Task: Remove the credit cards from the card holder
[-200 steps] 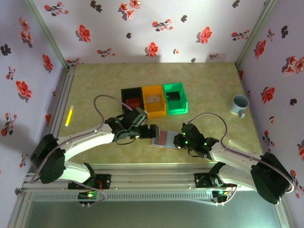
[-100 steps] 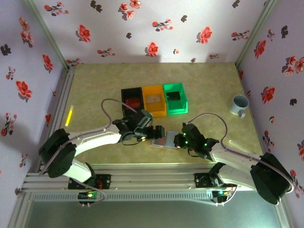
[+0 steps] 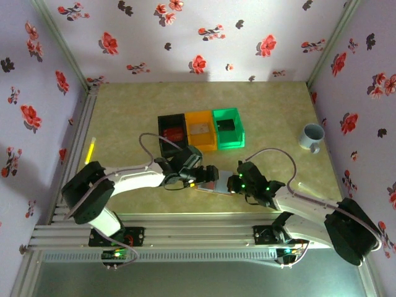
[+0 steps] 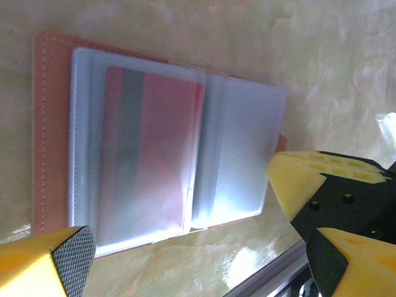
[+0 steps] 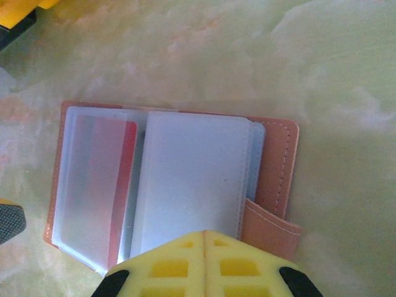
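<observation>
The card holder (image 5: 185, 179) lies opened flat and face up on the table (image 3: 124, 111), close to the near edge and roughly mid-way across, between the two arms. Its long axis runs left to right with a slight tilt, and the fold runs near to far. The pinkish-brown cover shows as a stitched rim around pale, clear plastic sleeves. A red card (image 4: 151, 154) with a grey stripe sits in a sleeve on the left half. The closing tab (image 5: 269, 226) juts out at the right end, toward the right arm.

The left pincer (image 3: 208, 175) hangs over the holder's left part with its jaws spread wide and nothing between them. One dark ribbed fingertip (image 4: 71, 250) sits just off a corner of the cover.

The right pincer (image 5: 205, 238) is clenched, its two yellow fingers pressed together at the edge of the right-hand stack of sleeves. Whether a sleeve is nipped between them cannot be told.

Farther back on the table, a black bin (image 3: 171, 133), an orange bin (image 3: 201, 130) and a green bin (image 3: 228, 128) stand side by side in a row. A grey-blue mug (image 3: 312, 136) stands well apart at the right.
</observation>
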`<state>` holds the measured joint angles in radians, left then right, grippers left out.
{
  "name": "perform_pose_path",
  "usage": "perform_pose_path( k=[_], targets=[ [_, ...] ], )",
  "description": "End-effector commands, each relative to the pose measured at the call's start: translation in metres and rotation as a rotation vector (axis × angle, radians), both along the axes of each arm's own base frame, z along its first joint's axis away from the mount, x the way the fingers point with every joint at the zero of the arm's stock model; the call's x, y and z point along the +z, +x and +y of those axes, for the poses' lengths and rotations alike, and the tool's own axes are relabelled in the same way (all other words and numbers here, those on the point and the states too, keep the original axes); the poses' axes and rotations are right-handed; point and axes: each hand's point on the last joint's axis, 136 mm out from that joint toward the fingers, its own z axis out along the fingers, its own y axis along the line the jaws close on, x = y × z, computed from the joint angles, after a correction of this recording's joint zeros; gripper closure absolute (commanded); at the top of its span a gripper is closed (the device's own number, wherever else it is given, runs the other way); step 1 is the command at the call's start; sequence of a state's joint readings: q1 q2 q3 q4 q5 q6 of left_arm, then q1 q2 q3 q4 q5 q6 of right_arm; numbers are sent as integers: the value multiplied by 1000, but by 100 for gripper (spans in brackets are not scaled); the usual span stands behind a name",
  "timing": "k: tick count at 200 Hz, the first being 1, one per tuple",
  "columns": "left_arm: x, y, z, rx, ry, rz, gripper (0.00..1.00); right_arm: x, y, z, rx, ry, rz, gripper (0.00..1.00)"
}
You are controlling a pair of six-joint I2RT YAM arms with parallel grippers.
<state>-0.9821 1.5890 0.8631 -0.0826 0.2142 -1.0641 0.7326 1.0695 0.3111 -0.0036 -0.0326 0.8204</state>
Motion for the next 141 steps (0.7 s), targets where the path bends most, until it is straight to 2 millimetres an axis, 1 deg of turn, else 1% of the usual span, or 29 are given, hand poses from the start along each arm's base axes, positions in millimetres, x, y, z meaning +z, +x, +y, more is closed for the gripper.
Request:
perform_pose_path(
  k=[1,21,57,92,141],
  targets=[
    [-9,-7,-6,-7,-25,35,8,-3,2,-4,-10,-13,-14,95],
    [-14,-8,-8,-11,-23,46,10,-4,2,-3,-9,-11,-11,95],
    [-21,-9,-5,-18,9,50,10,-3,2,0,-2,2,-7,95],
    [-29,-9,2,-18,65,43,11,-6,1,0,2,1,0,95],
    [-30,-5,12,-16,137,9,11,-10,0,2,11,5,14,95]
  ],
)
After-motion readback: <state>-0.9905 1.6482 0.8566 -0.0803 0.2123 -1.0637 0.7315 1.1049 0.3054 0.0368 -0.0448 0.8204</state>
